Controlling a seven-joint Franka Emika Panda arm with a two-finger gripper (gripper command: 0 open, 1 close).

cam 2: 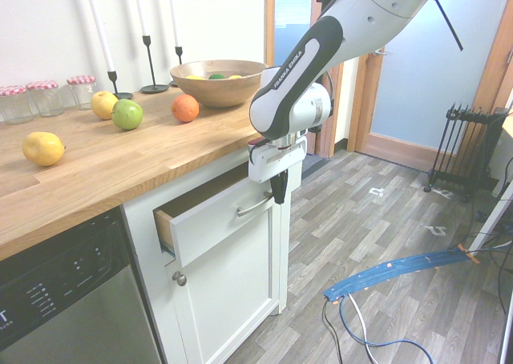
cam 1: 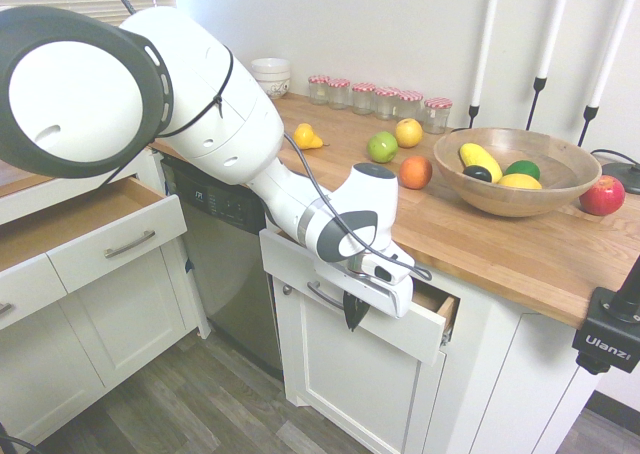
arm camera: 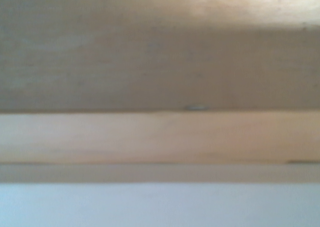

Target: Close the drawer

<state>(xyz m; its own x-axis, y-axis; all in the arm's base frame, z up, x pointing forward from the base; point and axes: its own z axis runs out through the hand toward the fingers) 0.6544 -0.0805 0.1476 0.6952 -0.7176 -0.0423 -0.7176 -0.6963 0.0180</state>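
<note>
Drawer [cam 2: 215,217] under wood countertop [cam 2: 104,167] approx. half shut, plywood side showing, w/ gripper [cam 2: 279,194] pressed together, pointing down, tips at white front by silver handle [cam 2: 255,205], nothing pinched; left: push rest of way in.

The butcher-block counter [cam 1: 500,239] carries a wooden fruit bowl [cam 1: 515,174], loose fruit, jars [cam 1: 380,99], candlesticks, and seemingly stacked white bowls [cam 1: 271,74].

Claw [cam 2: 279,194] before drawer [cam 2: 210,220], under countertop [cam 2: 120,167].
</note>
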